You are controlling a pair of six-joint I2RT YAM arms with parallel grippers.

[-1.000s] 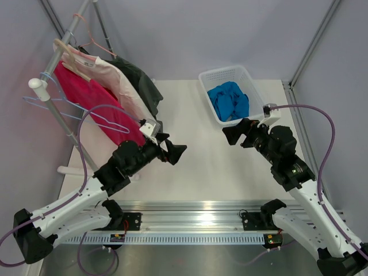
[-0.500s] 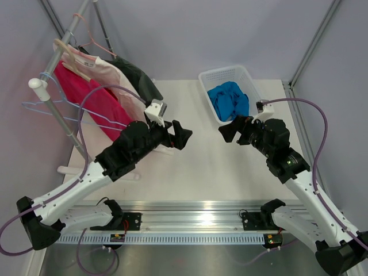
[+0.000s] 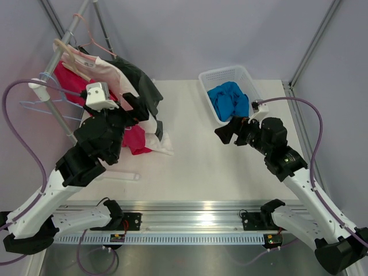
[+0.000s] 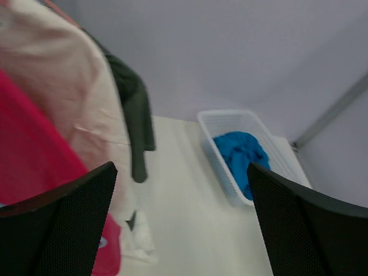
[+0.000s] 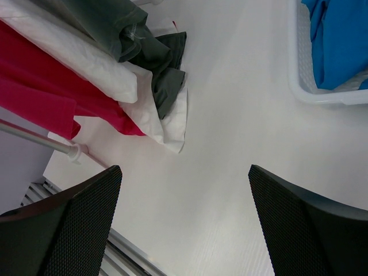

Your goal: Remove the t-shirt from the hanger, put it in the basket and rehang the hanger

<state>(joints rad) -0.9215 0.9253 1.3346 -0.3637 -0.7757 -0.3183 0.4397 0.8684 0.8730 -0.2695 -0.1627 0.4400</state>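
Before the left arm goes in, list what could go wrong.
1. The t-shirt hangs pressed against a white shirt and a dark garment; the open left gripper might pinch the wrong cloth.
2. The left arm's cable loops by the rail end and wire hangers; it could snag.
3. Tugging may pull the hanger off the rail.

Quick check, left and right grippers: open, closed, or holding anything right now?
Left gripper: open, holding nothing, near the plain magenta cloth t-shirt.
Right gripper: open, holding nothing, over the white table.
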